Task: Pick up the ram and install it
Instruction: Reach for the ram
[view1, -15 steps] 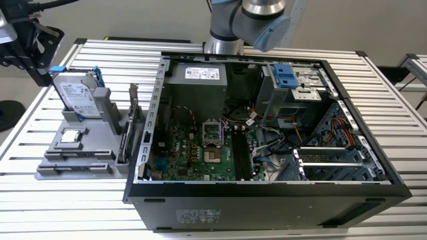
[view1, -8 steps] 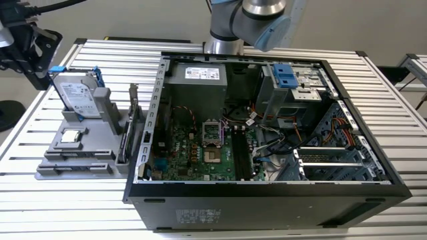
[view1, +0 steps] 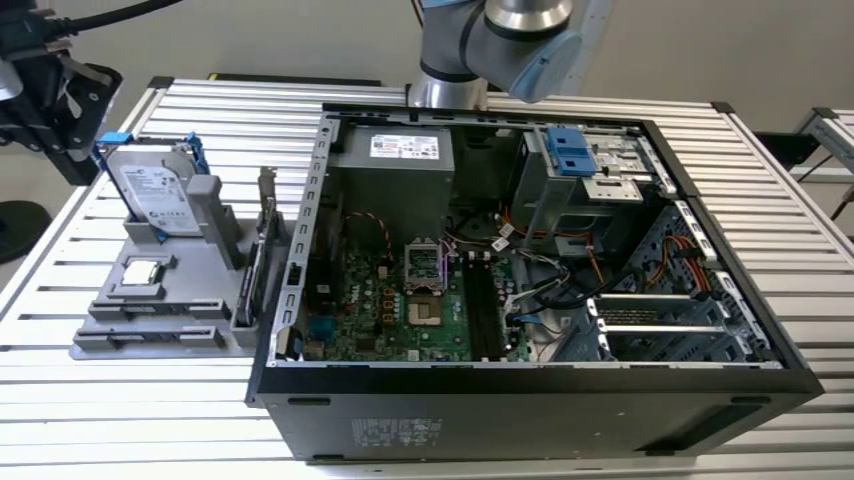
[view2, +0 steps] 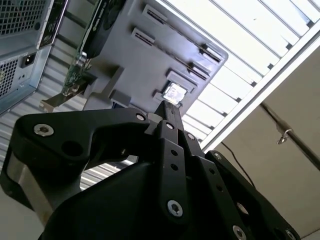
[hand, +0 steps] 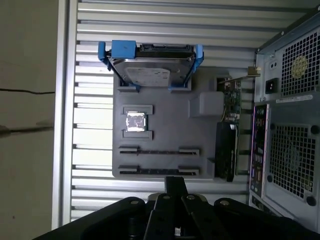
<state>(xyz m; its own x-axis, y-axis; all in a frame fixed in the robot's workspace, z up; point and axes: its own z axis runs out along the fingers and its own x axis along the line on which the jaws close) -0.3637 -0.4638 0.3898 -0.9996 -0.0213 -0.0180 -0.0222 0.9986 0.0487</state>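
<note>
My gripper (view1: 67, 150) hangs high over the grey parts fixture (view1: 200, 310) at the exterior view's left. In both wrist views its black fingers (hand: 175, 182) (view2: 167, 112) meet at the tips with nothing between them. Under them the fixture (hand: 165, 130) has two long narrow holder slots (hand: 159, 150), and each holds a thin dark ram stick. The ram is in view. On the motherboard in the open computer case (view1: 534, 400), the long dark memory slots (view1: 481, 305) run beside the processor socket. I cannot tell what sits in them.
The fixture also carries a silver hard drive (hand: 150, 75) in blue brackets, a small square chip (hand: 135, 121), and a card with a metal bracket (hand: 227, 145) on the side toward the case. The case's rear panel (hand: 290, 125) stands close beside the fixture. The slatted table's edge (hand: 65, 125) lies on the fixture's other side.
</note>
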